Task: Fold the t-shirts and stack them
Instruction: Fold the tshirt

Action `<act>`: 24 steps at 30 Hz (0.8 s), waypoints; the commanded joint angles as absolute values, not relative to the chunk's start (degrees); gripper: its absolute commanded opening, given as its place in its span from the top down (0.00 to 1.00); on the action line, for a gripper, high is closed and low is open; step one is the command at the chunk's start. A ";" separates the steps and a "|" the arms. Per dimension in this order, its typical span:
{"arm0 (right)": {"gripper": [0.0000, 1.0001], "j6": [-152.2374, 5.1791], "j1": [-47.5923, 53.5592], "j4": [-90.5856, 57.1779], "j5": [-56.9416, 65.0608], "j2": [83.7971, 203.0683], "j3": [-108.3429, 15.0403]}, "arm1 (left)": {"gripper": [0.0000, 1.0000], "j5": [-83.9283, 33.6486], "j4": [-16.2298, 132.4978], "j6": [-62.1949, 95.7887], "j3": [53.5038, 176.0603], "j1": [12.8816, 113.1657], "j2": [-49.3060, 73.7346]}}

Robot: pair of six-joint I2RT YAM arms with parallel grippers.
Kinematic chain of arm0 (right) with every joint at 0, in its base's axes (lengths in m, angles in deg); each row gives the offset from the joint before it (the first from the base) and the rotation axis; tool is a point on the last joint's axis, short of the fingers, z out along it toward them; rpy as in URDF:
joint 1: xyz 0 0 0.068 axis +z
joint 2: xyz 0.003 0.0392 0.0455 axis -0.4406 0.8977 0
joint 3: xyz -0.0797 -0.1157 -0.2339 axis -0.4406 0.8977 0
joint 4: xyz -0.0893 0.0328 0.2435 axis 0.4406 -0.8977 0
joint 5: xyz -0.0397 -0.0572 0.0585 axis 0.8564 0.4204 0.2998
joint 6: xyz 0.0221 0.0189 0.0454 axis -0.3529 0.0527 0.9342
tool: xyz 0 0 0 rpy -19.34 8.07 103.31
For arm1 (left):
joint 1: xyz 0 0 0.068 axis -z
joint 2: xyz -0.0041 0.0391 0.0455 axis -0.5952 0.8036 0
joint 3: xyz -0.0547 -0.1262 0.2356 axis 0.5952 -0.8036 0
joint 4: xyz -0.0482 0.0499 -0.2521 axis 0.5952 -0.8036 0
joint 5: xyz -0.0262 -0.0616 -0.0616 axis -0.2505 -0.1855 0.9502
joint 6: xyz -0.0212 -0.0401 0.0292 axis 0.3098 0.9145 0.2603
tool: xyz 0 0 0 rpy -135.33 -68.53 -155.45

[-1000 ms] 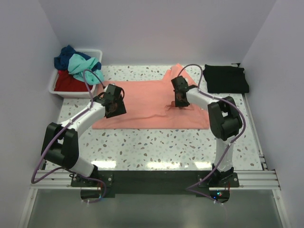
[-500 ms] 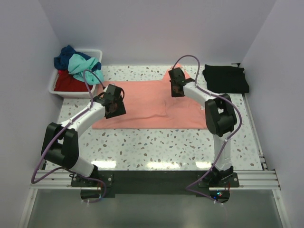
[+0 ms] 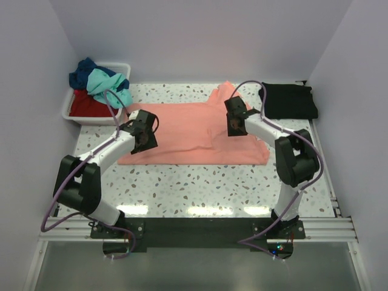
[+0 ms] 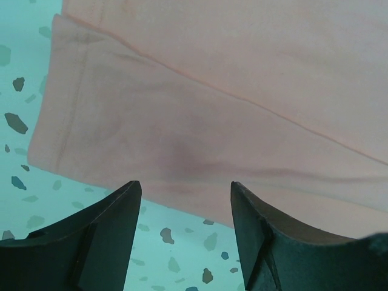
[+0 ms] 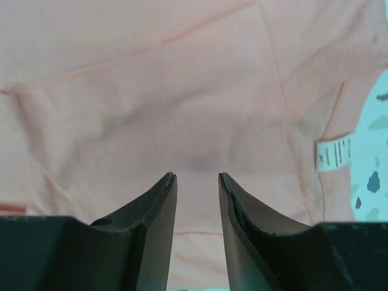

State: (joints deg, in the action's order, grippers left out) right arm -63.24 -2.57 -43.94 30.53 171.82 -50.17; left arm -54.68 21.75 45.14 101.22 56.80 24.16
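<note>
Salmon-pink t-shirt [image 3: 188, 130] lies spread flat on the speckled table [image 3: 182, 188]. Over its left edge hangs the left gripper [image 4: 185, 194], fingers wide apart and empty. Over its right part, near the label [image 5: 333, 153], the right gripper [image 5: 197, 179] shows a narrow gap between its fingers, nothing in it. Right of the shirt lies a folded black t-shirt [image 3: 288, 100]. To its left, the teal t-shirt [image 3: 108, 82], navy t-shirt [image 3: 82, 73] and red t-shirt [image 3: 85, 104] fill a white bin [image 3: 68, 109].
</note>
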 commanded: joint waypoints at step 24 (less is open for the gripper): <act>0.61 -58.11 -11.20 -52.14 26.81 163.87 -29.82 | 0.32 -56.43 22.38 48.46 97.19 53.05 27.34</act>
State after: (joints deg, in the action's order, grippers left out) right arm -59.02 -10.16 -43.77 24.21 164.26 -33.50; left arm -54.42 22.99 47.67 97.35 53.61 30.37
